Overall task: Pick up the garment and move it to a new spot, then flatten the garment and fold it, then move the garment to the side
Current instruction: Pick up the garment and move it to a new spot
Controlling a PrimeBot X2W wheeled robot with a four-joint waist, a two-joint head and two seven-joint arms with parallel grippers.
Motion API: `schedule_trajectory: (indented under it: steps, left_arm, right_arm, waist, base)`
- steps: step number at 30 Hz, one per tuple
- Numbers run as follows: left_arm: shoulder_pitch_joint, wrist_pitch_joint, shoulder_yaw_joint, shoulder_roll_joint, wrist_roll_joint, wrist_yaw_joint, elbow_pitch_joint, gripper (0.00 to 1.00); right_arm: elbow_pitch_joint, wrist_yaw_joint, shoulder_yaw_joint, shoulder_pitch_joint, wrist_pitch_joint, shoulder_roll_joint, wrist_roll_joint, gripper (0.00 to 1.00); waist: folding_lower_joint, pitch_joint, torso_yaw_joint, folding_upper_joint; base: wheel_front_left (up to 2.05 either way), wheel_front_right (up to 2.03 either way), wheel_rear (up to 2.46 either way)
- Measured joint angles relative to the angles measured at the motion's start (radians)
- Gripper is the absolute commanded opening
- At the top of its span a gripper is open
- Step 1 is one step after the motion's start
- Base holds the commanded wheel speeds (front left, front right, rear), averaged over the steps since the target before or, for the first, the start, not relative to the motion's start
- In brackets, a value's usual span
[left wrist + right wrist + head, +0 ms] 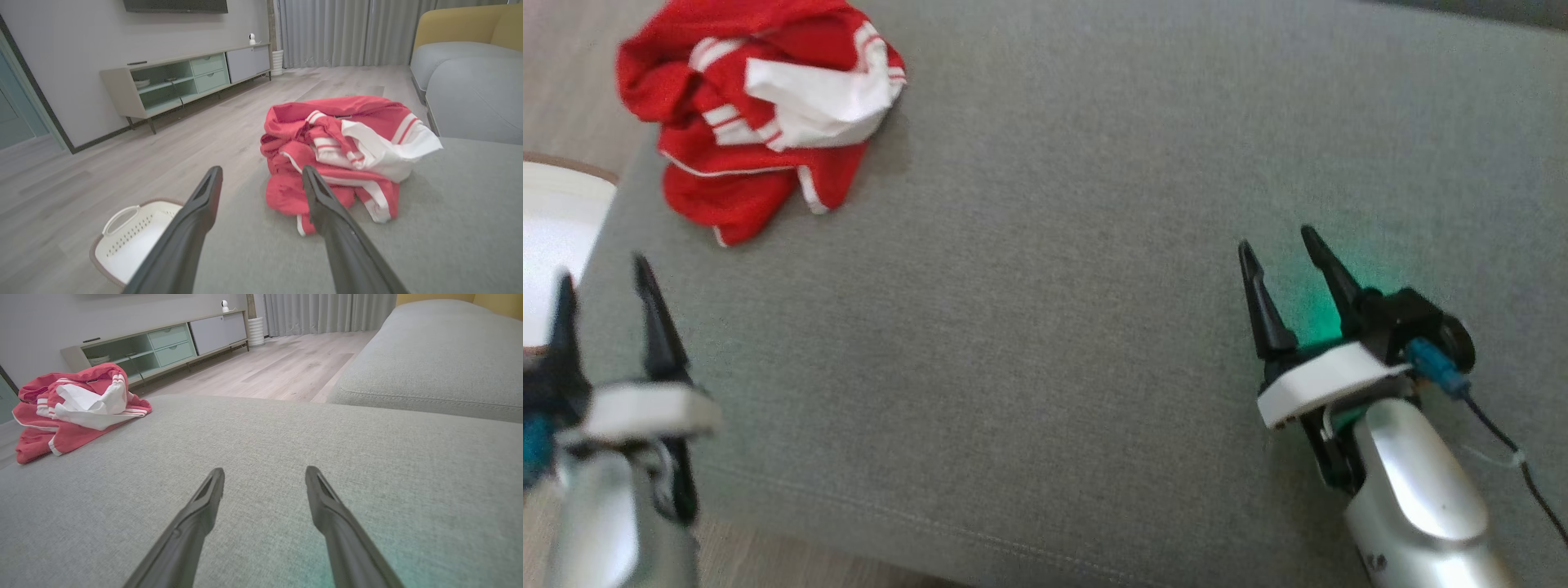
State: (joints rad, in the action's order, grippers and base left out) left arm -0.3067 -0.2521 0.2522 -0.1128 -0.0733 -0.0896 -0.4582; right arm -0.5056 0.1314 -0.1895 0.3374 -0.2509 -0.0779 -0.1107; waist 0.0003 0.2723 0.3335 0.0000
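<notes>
1. The garment [760, 114] is lying in a crumpled red-and-white heap at the far left corner of the grey sofa cushion [1045, 343], reaching that corner's edge.
2. The left tool [602, 273] is hovering at the near left. Its two fingers are standing apart with nothing between them. In the left wrist view they are pointing at the near side of the heap, close to it but not touching.
3. The right tool [1276, 238] is hovering over bare cushion on the right, well apart from the garment. Its fingers are also spread and empty.
4. Judged from this layout, the first pick is being approached, since no cloth is gripped yet.
5. The left tool is sitting nearer, so it is looking like the better choice for the grasp.
6. The approach is calling for a raised fold on the near side of the heap rather than a flat hem. The fingers should be straddling that ridge and closing only once cloth is lying between them.
7. The heap is sitting at the edge, with a white basket [556, 237] standing on the floor just beside the cushion's left side. A shallow pinch is risking a slide off the corner, so the carry is best aimed at the open middle of the cushion, where room for flattening is showing.
</notes>
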Motion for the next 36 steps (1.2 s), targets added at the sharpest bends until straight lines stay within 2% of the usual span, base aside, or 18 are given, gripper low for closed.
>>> schedule_trajectory:
  steps: [9, 15, 22, 26, 32, 33, 34, 36]
  left_arm:
    - [-0.302, -0.001, -0.036, -0.134, 0.004, -0.027, -0.138, 1.0]
    - [-0.46, -0.003, -0.105, -0.231, 0.003, -0.036, -0.326, 1.0]
    - [-0.596, -0.003, -0.22, -0.261, -0.085, -0.043, -0.478, 1.0]
    - [-0.62, 0.006, -0.224, -0.293, -0.105, -0.043, -0.548, 1.0]
    - [-0.666, 0.043, -0.229, -0.294, -0.111, -0.015, -0.642, 1.0]
    - [-0.673, 0.044, -0.23, -0.293, -0.11, -0.014, -0.652, 0.85]
    - [-0.677, 0.043, -0.234, -0.293, -0.11, -0.004, -0.658, 0.0]
    - [-0.678, 0.039, -0.239, -0.293, -0.11, 0.002, -0.664, 0.0]
  right_arm:
    - [0.056, 0.0, -0.04, 0.075, 0.0, -0.026, 0.006, 1.0]
    - [0.093, 0.0, -0.055, 0.108, -0.006, -0.028, 0.006, 1.0]
    - [0.13, 0.0, -0.063, 0.144, -0.013, -0.027, 0.005, 1.0]
    - [0.148, 0.0, -0.063, 0.161, -0.015, -0.023, 0.005, 1.0]
    - [0.157, 0.0, -0.065, 0.17, -0.022, -0.013, 0.005, 1.0]
    - [0.157, 0.0, -0.065, 0.171, -0.022, -0.012, 0.005, 1.0]
    - [0.156, 0.0, -0.065, 0.171, -0.022, -0.012, 0.005, 1.0]
    - [0.152, 0.0, -0.064, 0.171, -0.022, -0.011, 0.004, 1.0]
  waist:
    - [0.0, 0.13, -0.053, 0.0]
    - [-0.0002, 0.193, -0.1, 0.0]
    - [-0.0003, 0.253, -0.149, 0.0]
    - [-0.0004, 0.281, -0.173, 0.0]
    - [-0.0003, 0.299, -0.196, 0.0]
    - [-0.0003, 0.298, -0.197, 0.0]
    - [-0.0003, 0.297, -0.197, 0.0]
    - [-0.0002, 0.294, -0.197, 0.0]
  base:
    - [0.0, 0.0, 0.0]
    - [0.0, 0.0, 0.0]
    - [0.0, 0.0, 0.0]
    - [0.0, 0.0, 0.0]
    - [0.0, 0.0, 0.0]
    - [0.0, 0.0, 0.0]
    - [0.0, 0.0, 0.0]
    - [0.0, 0.0, 0.0]
